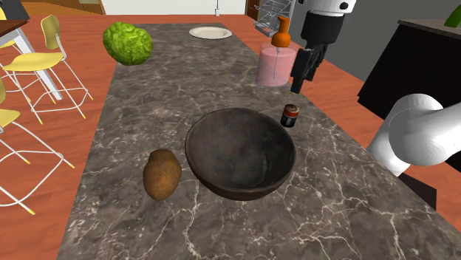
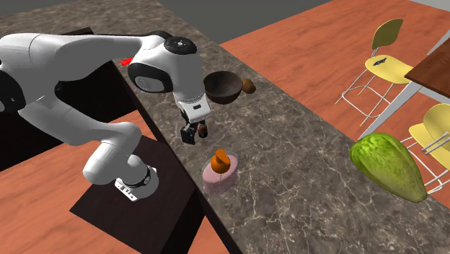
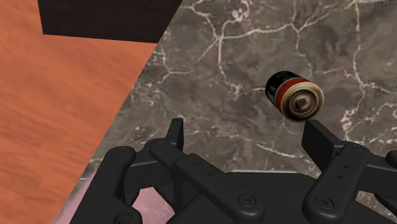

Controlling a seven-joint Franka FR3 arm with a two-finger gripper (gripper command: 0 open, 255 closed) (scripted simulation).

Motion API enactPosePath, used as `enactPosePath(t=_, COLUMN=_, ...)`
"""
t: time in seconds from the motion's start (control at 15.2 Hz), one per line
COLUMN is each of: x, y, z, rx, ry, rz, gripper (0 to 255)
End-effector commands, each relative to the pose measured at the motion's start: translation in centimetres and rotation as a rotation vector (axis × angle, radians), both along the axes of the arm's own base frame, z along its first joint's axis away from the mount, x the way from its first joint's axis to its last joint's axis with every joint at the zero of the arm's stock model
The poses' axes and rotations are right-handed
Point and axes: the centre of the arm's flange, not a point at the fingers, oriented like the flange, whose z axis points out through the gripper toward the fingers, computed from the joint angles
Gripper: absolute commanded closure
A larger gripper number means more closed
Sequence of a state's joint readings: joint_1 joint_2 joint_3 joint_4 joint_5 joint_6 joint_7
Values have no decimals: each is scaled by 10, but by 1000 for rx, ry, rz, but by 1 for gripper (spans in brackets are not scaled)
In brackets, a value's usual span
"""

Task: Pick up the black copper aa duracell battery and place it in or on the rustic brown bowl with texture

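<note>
The battery [image 1: 290, 116] is short, black with a copper-red band and a pale end cap, and stands upright on the dark marble counter just beside the bowl's rim. The bowl [image 1: 240, 153] is wide, dark brown and empty. My gripper [image 1: 298, 83] hangs open above the counter, past the battery and near its edge, with nothing between the fingers. In the wrist view the battery [image 3: 294, 95] lies ahead of the open gripper [image 3: 247, 137], nearer to one finger [image 3: 318, 137] than to the other. From the second exterior view the gripper [image 2: 189, 134] hovers right next to the battery [image 2: 203, 130], with the bowl [image 2: 222, 86] behind.
A pink soap dispenser [image 1: 275, 63] with an orange pump stands close beside the gripper. A potato [image 1: 162, 174] lies at the bowl's other side. A lettuce [image 1: 127, 43] and a white plate [image 1: 210, 32] sit at the far end. Yellow chairs [image 1: 44, 55] line the far side of the counter [image 1: 332, 192].
</note>
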State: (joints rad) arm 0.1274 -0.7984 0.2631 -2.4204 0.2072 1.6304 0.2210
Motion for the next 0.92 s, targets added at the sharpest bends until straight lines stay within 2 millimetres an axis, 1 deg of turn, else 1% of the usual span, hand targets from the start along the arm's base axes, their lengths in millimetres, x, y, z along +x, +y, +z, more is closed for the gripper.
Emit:
enactPosePath(t=0.0, x=-9, y=24, z=-8, rx=1, ry=-4, rz=11, gripper=0)
enactPosePath(t=0.13, x=-16, y=48, z=-15, rx=2, ry=-8, rz=23, gripper=0)
enactPosePath(t=0.2, x=-18, y=55, z=-17, rx=2, ry=-9, rz=26, gripper=0)
enactPosePath(t=0.66, x=-18, y=55, z=-54, rx=2, ry=-9, rz=26, gripper=0)
enactPosePath(t=0.73, x=-18, y=55, z=-57, rx=2, ry=-9, rz=26, gripper=0)
enactPosePath(t=0.86, x=-18, y=55, z=-57, rx=2, ry=-9, rz=26, gripper=0)
